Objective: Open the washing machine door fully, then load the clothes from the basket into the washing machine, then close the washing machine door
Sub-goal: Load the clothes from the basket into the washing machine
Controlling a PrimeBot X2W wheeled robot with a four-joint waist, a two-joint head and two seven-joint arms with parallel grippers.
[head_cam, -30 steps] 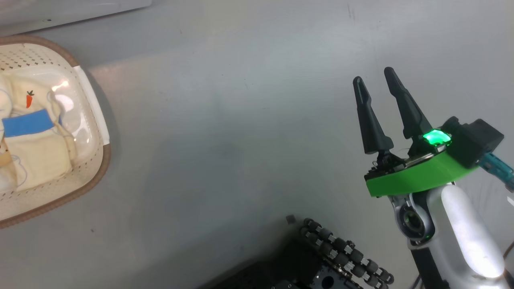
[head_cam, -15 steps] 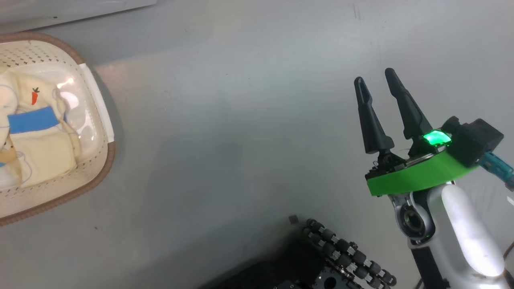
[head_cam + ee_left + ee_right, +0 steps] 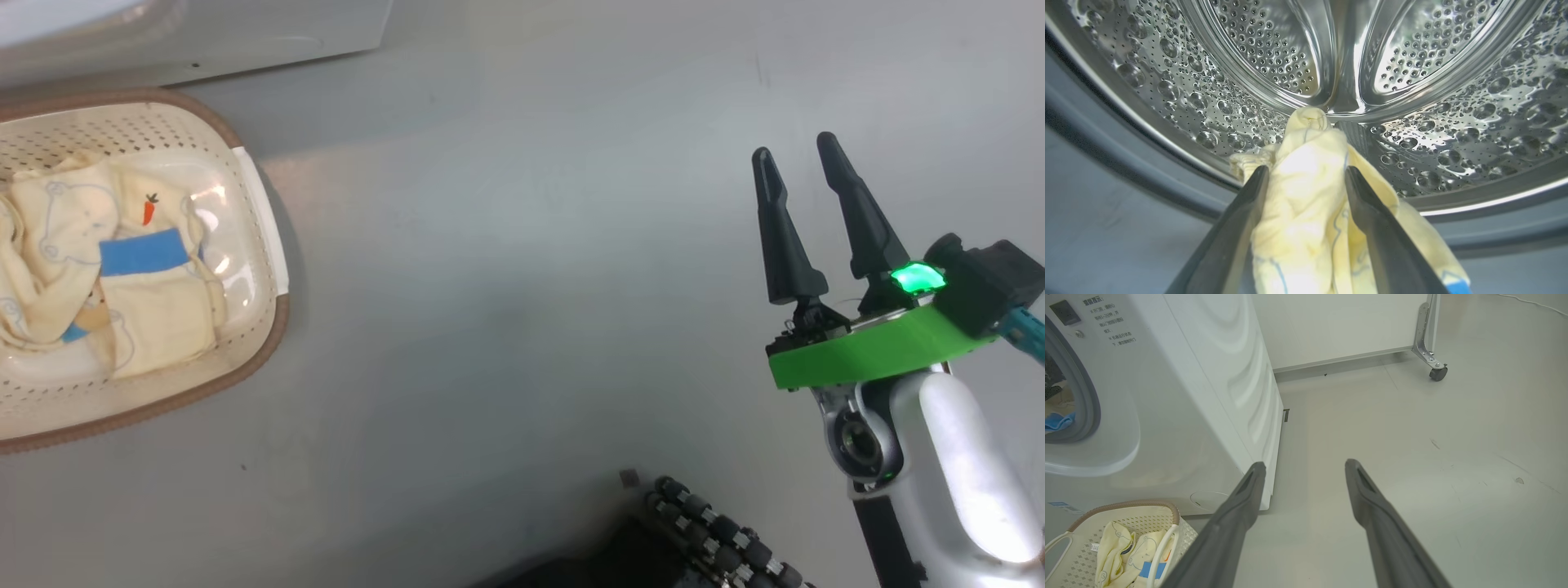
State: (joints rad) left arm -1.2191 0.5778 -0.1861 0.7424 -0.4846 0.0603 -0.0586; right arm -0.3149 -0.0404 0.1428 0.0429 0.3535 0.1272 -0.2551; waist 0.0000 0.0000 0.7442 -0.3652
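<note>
In the left wrist view my left gripper (image 3: 1306, 168) reaches into the washing machine's steel drum (image 3: 1412, 61). Its fingers stand wide apart, open, with a cream-yellow garment (image 3: 1306, 196) bunched loosely between them. More clothes (image 3: 139, 278) with a blue band and a carrot mark lie in the basket (image 3: 269, 343) on the floor at the left. My right gripper (image 3: 794, 144) hangs open and empty over bare floor, far right of the basket. The right wrist view shows this gripper (image 3: 1305, 462), the washing machine (image 3: 1188, 396), its grey gasket (image 3: 1090, 404) and the basket (image 3: 1126, 504). The door is out of view.
The basket stands right against the washer's front foot. A white panel on a caster wheel (image 3: 1437, 371) stands behind the machine. My base with its roller wheels (image 3: 718, 539) shows at the bottom of the head view. Open grey floor lies right of the washer.
The head camera has turned, so the basket and the washer's edge sit farther right and lower in the picture. My right gripper has stayed open and kept its pose.
</note>
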